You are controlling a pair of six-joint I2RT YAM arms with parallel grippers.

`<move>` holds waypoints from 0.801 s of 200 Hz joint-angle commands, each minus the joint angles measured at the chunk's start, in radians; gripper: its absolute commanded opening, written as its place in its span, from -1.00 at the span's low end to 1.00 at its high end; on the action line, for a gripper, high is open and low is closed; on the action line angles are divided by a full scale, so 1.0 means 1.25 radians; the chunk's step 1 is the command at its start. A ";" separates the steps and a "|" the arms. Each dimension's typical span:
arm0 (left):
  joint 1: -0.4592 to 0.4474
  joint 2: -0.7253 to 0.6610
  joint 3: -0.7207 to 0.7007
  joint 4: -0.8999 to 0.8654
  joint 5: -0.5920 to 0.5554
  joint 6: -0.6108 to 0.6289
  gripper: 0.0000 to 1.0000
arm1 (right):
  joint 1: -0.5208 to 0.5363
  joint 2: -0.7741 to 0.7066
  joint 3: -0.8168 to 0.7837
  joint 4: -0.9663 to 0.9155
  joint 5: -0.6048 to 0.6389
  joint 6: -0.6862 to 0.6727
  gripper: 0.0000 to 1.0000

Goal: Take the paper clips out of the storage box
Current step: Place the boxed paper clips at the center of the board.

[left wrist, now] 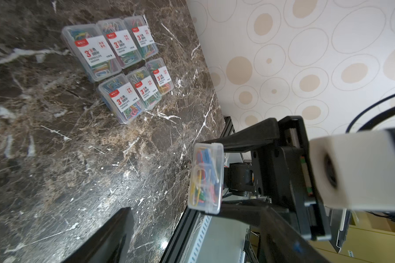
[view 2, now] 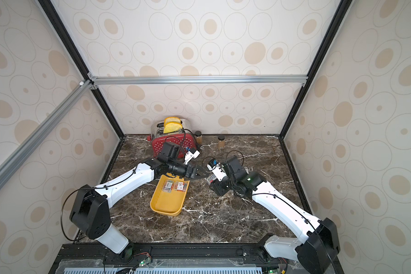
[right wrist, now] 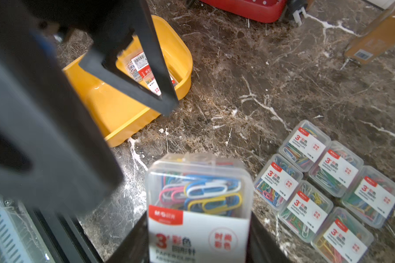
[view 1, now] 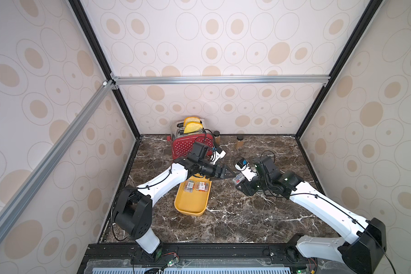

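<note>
The mustard-yellow storage box [view 1: 188,211] [view 2: 164,208] lies mid-table with two clear cases of paper clips [view 1: 195,186] [view 2: 174,185] at its far end. Just right of the box, my right gripper [view 1: 238,179] [right wrist: 198,239] is shut on another case of paper clips [right wrist: 198,200] [left wrist: 205,180], held above the table. My left gripper [view 1: 231,176] [left wrist: 196,241] faces it, open and empty, fingertips just short of that case. Several more cases [right wrist: 324,189] [left wrist: 119,66] lie in two neat rows on the marble, hidden under the right arm in both top views.
A red white-dotted toaster [view 1: 188,144] with bread in its slots stands at the back wall behind the box. Two brown jars [view 1: 216,137] [view 1: 239,141] stand to its right. Walls enclose the table on three sides.
</note>
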 commanded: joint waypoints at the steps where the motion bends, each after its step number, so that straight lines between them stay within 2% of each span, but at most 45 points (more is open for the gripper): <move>1: 0.035 -0.065 -0.016 0.015 -0.048 0.005 0.94 | -0.014 -0.030 -0.033 -0.086 0.040 0.064 -0.42; 50: 0.050 -0.124 -0.053 -0.012 -0.131 0.023 0.98 | -0.113 -0.030 -0.132 -0.129 0.052 0.161 -0.46; 93: 0.049 -0.158 -0.060 -0.057 -0.210 0.045 0.98 | -0.176 0.027 -0.181 -0.084 0.051 0.193 -0.46; 160: 0.051 -0.182 -0.081 -0.070 -0.242 0.042 0.98 | -0.201 0.122 -0.219 -0.010 0.058 0.212 -0.47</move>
